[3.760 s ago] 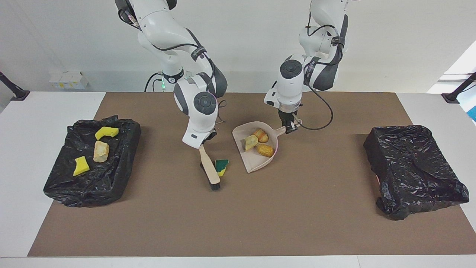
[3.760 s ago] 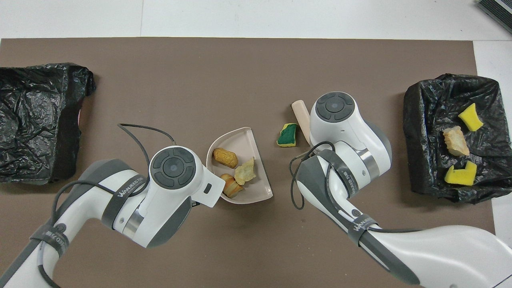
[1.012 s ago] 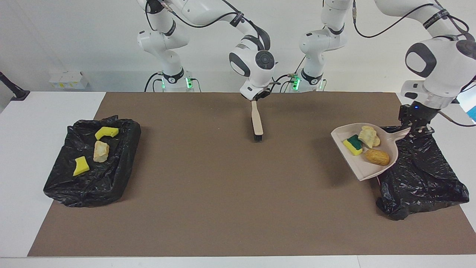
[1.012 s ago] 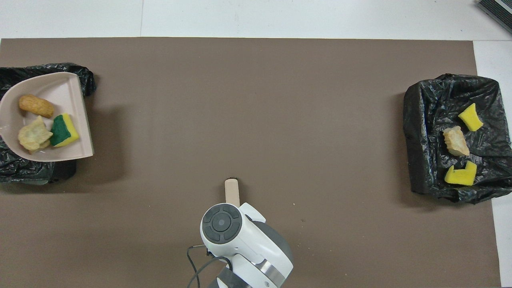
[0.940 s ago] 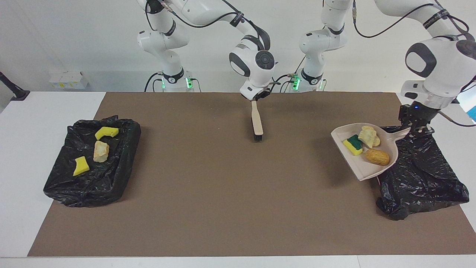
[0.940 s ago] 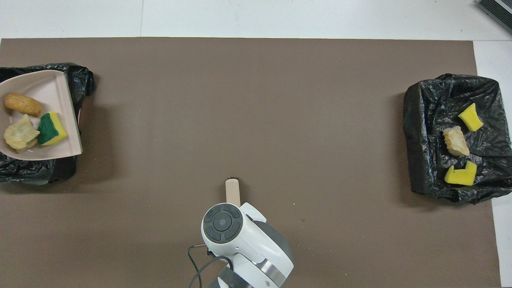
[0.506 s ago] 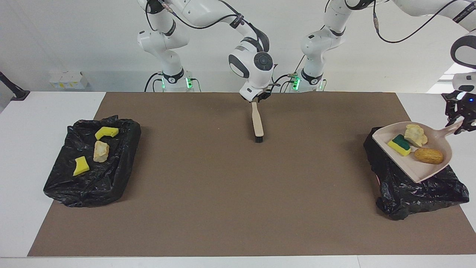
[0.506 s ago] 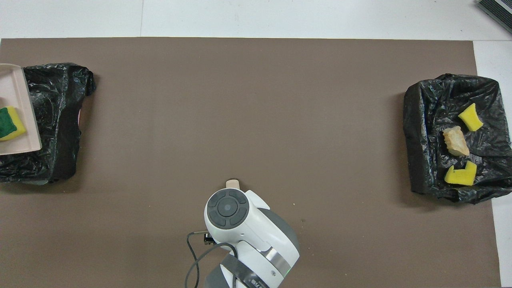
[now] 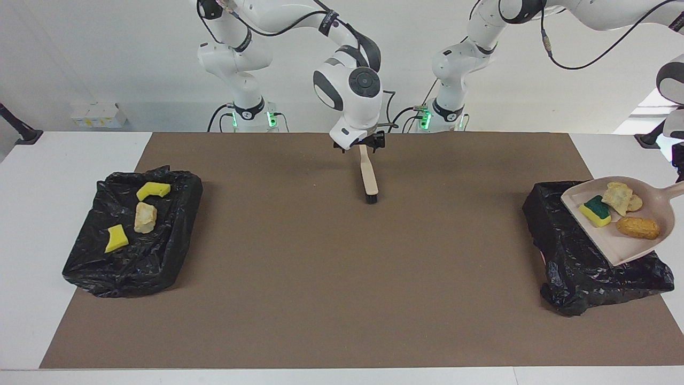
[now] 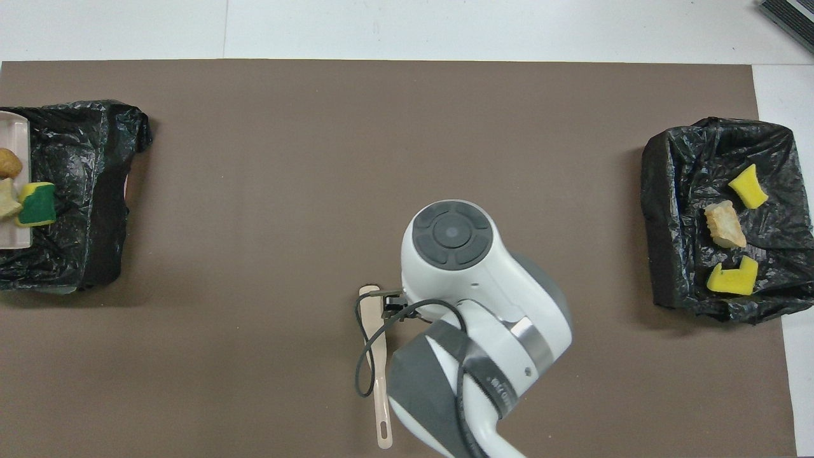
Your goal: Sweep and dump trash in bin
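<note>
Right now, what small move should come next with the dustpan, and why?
Probably tip the dustpan lip-down. It hangs over the black bin at the left arm's end of the table, and the sponge scrap and bread lumps lie in it, not yet dumped.

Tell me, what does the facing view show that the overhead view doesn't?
Only facing: the arms' bases and the dustpan's whole pan, handle cut off by the picture's edge, raised over one bin. Only overhead: the brush handle's full length. Both: the open right gripper over the brush, both bins, the green sponge in the dustpan, and three scraps in the other bin.
</note>
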Robot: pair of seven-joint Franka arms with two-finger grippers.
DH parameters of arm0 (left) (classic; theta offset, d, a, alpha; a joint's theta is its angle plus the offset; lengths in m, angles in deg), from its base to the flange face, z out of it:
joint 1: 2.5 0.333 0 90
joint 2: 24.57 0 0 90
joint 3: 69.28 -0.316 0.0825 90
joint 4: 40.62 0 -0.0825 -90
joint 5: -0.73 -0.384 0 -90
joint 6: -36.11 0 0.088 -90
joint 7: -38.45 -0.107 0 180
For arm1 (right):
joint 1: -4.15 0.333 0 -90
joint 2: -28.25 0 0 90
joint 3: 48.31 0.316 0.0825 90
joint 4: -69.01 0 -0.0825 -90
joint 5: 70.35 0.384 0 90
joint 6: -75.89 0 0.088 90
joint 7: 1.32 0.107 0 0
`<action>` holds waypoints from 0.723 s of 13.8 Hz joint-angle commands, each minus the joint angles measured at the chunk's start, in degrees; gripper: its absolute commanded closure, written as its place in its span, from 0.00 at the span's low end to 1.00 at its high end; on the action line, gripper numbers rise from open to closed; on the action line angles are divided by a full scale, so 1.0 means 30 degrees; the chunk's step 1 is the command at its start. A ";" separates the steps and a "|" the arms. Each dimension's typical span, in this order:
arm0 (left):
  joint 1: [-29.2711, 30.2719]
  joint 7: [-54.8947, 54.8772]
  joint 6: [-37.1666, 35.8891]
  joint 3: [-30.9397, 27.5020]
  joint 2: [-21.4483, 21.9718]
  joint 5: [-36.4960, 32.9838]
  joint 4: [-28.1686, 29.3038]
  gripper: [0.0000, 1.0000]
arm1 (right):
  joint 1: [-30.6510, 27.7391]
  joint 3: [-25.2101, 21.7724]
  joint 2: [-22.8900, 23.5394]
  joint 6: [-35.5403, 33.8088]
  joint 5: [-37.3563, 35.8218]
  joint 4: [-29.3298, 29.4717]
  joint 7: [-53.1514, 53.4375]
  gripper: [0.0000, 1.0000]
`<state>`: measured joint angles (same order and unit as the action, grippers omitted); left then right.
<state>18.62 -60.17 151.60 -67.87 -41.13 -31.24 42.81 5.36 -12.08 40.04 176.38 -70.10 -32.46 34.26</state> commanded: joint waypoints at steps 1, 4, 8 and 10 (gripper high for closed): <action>-0.0360 0.1635 0.0202 -0.0206 -0.0224 -0.2664 -0.0506 1.00 | -0.1772 0.0024 -0.0385 -0.1381 -0.0609 0.1182 -0.2913 0.00; -0.1003 0.1845 0.0231 -0.0206 -0.0224 -0.5767 -0.0564 1.00 | -0.3122 0.0022 -0.0414 -0.2262 -0.2106 0.2471 -0.3626 0.00; -0.1676 0.1846 -0.0381 -0.0236 -0.0049 -0.6805 -0.1149 1.00 | -0.4149 0.0022 -0.0821 -0.3432 -0.2194 0.3557 -0.3627 0.00; -0.2174 0.1816 -0.1580 0.0027 0.0069 -0.6455 -0.1238 1.00 | -0.4413 -0.0152 -0.1670 -0.3495 -0.2194 0.3677 -0.3656 0.00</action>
<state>14.22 -54.98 150.36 -67.75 -41.08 -50.36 40.51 -6.60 -12.75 37.72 167.32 -76.03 -21.89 24.21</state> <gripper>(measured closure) 0.674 0.000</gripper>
